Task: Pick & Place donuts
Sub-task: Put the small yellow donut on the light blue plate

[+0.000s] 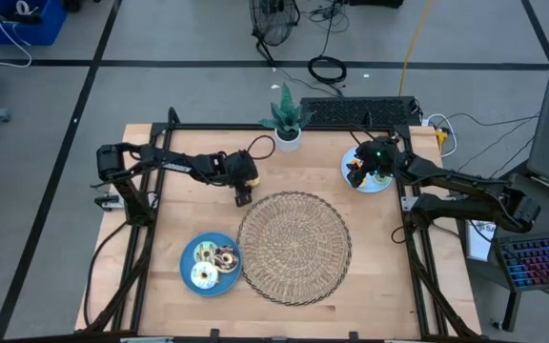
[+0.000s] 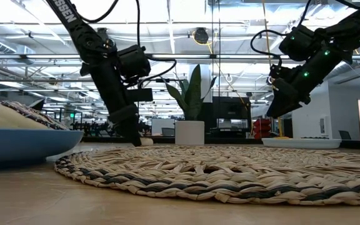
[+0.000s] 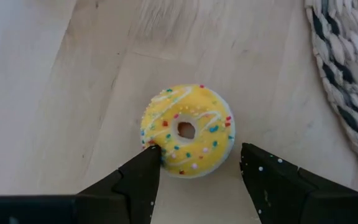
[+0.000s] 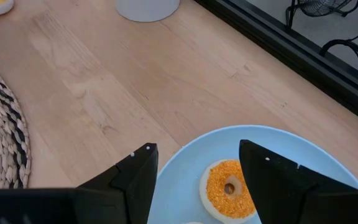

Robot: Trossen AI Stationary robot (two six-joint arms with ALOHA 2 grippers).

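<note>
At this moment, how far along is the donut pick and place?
Done: several donuts sit on the near blue plate. In hand: left gripper, jaws open, straddles the yellow donut on the table. Left: right gripper, jaws open, hovers over the orange donut.

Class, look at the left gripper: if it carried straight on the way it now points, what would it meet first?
Most likely the yellow donut, lying on the table between the open fingers of the left gripper; one finger seems already at its edge.

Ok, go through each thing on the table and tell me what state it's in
Left gripper: open, fingers either side of the yellow donut.
Yellow donut: flat on the table, beside the mat.
Right gripper: open, over the right plate.
Orange donut: flat on the right plate.
Left plate: holding donuts.
Mat: bare.
</note>
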